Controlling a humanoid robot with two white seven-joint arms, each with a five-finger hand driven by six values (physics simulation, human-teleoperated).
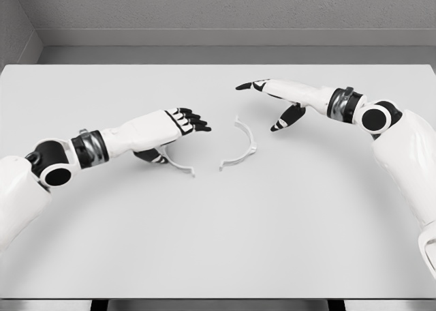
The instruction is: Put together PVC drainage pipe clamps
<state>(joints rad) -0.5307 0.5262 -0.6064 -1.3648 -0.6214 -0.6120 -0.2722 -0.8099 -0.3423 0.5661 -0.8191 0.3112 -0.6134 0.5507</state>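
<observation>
White table (218, 243) before me: my left hand (178, 123) is beside one clamp half (178, 164); right hand (279, 99) spread beside the other half (244, 147).

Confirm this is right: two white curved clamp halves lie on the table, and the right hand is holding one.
Not quite. In the head view the right hand hovers open, apart from the nearer clamp half. The other clamp half lies by the left hand.
</observation>
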